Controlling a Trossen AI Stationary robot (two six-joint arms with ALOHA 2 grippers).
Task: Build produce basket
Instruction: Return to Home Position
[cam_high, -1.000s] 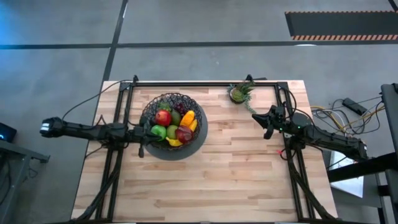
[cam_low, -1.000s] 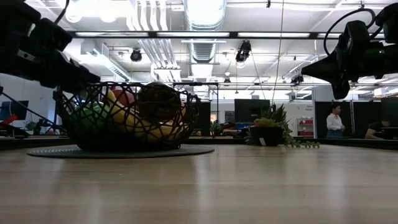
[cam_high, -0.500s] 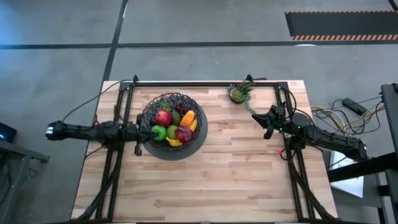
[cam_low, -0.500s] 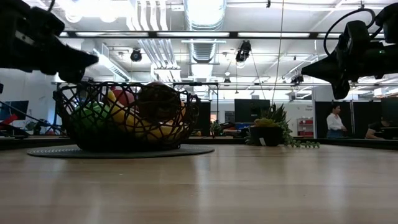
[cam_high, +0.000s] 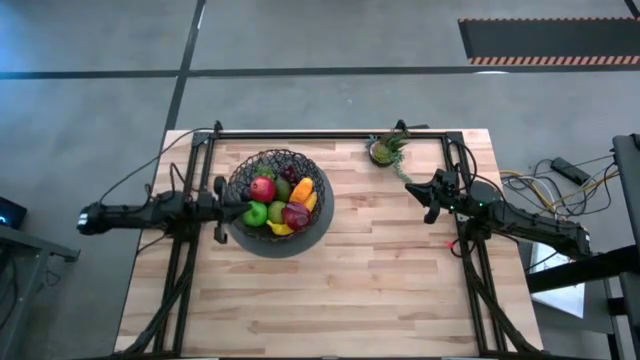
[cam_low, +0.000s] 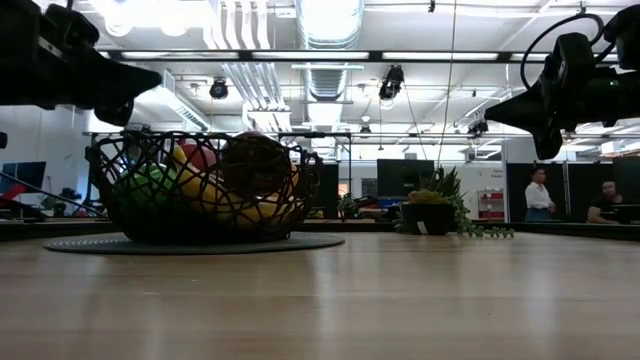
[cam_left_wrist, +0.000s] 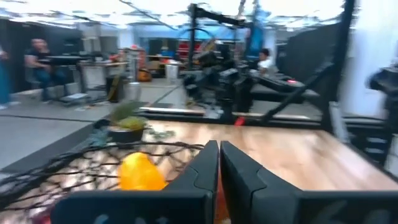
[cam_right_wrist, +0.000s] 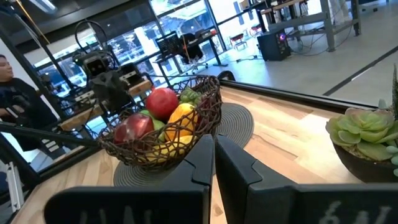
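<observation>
Jaws seem pressed together and empty on both arms, though the left wrist view is blurry. The left gripper (cam_high: 232, 210), above the left rim of the basket (cam_high: 318, 232) of produce (cam_high: 276, 200) at far left, should retreat level without snagging the wire. The right gripper (cam_high: 428, 196) waits at right.

basket (cam_high: 272, 157): thin black wire | table (cam_high: 385, 275): pale wood planks | produce (cam_high: 263, 189): glossy

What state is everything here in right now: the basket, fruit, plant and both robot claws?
Basket: upright on the table, full.
Fruit: piled inside the basket.
Plant: upright near the table's far edge.
Left gripper: shut, empty, raised beside the basket.
Right gripper: shut, empty, raised over the table's right side.
</observation>
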